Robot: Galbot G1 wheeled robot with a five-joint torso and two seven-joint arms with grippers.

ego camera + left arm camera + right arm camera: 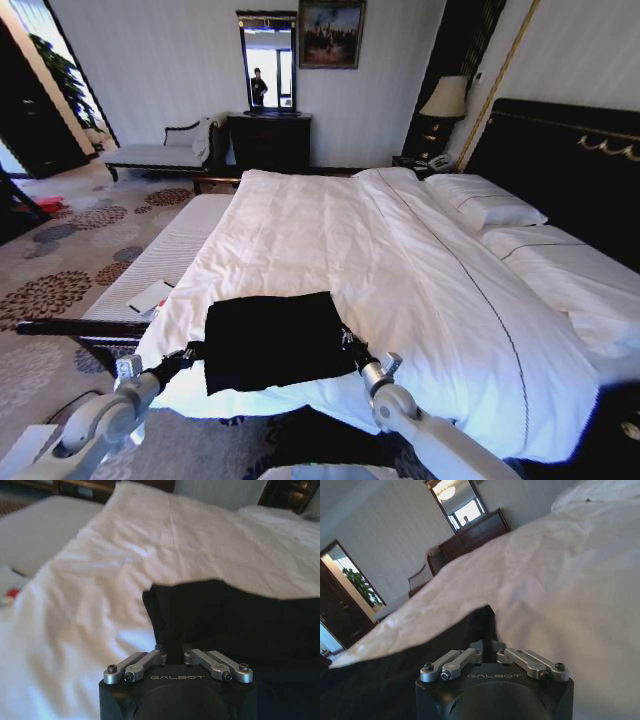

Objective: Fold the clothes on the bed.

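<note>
The clothes [275, 338], a black garment folded into a rough rectangle, lie on the white duvet near the foot of the bed [400, 270]. My left gripper [192, 352] is at the garment's left edge and my right gripper [350, 343] at its right edge. In the left wrist view the left gripper [174, 649] is shut on the edge of the black fabric [230, 625]. The right wrist view shows the right gripper [487, 645] likewise shut on a corner of the black fabric [395, 675]. The fingertips are buried in the cloth.
A striped bench [165, 255] with papers stands along the bed's left side, with a dark rail [80, 328] in front of it. Pillows [490, 205] and the dark headboard [570, 165] are at the right. A chaise [160, 150] and a dresser [268, 140] stand by the far wall.
</note>
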